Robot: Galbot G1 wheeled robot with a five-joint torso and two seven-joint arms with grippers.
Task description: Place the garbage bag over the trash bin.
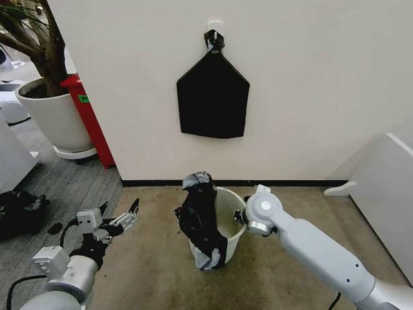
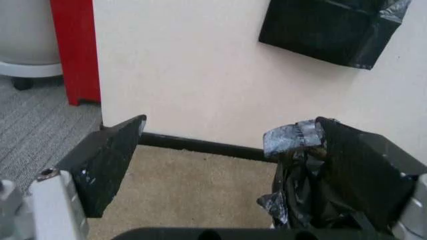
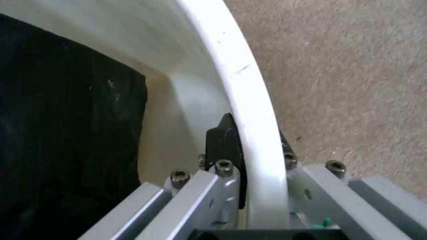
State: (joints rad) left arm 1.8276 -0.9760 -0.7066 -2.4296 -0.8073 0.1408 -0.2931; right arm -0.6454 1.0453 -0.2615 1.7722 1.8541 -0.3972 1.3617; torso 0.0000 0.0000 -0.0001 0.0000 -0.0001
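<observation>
The small round creamy-white plastic trash bin (image 1: 227,223) stands on the tan carpet floor (image 1: 155,271) close to the cream wall (image 1: 310,84), just before the black baseboard. The thin, crinkly, glossy black plastic garbage bag (image 1: 201,219) is draped over the bin's left rim, bunched into a peak above the rim and hanging down the outer wall nearly to the floor; the right part of the bin's opening is uncovered. The right claw (image 3: 257,172) is closed on the bin's right rim, one black finger (image 3: 223,145) inside the wall and the other outside, the rim pinched between them. The left claw (image 1: 119,219) hovers above the carpet to the left of the bin, apart from the bag, its fingers spread wide with nothing between them. A flat black house-shaped bundle (image 1: 213,97) hangs on the wall above the bin.
</observation>
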